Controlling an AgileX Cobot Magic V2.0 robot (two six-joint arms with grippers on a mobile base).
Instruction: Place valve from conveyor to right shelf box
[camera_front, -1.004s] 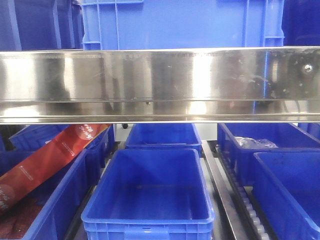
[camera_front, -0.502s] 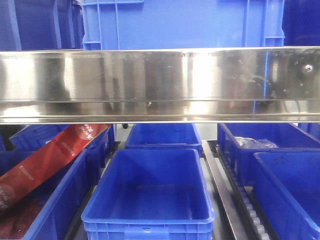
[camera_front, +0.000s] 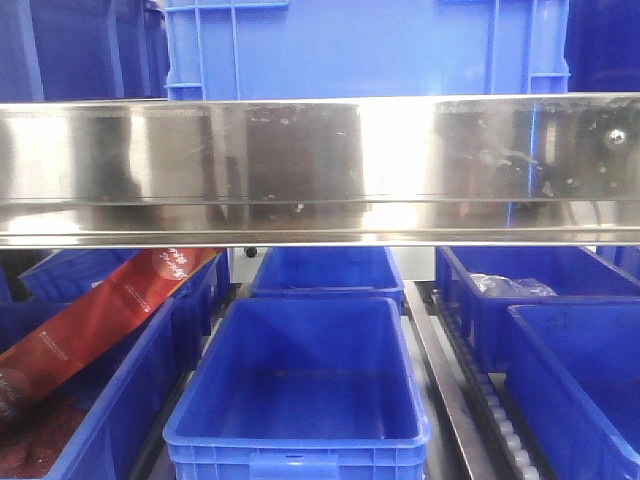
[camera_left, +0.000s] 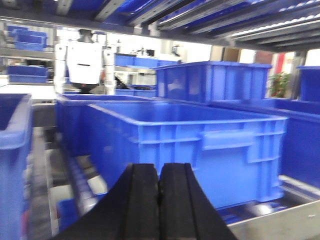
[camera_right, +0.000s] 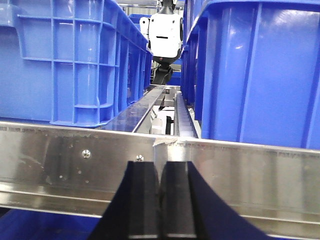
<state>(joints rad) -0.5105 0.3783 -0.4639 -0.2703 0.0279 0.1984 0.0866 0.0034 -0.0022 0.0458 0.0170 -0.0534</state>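
No valve shows in any of the three views, though conveyor rollers do, so I cannot tell where the valve is.

The left gripper (camera_left: 160, 200) has its two black fingers pressed together with nothing between them. It hangs in front of a big blue box (camera_left: 200, 150) on the shelf. The right gripper (camera_right: 160, 200) is also pinched closed on nothing. It faces the shiny metal rail (camera_right: 225, 170) at the front edge of the shelf, with blue boxes behind the rail on both sides.

In the front view, the middle box (camera_front: 300, 400) looks bare inside. The far box on the right (camera_front: 520, 290) holds something clear and crinkly, like a plastic bag; I cannot tell what is in it. The near box at the right edge (camera_front: 580, 380) is cut off, so its bottom is hidden.

This fits two stories: the valve is waiting on the conveyor out of sight, or it sits in a right box where the cameras cannot see.

Either way, the arms should move slowly near the metal rail and the box walls, so the fingers do not bump them.
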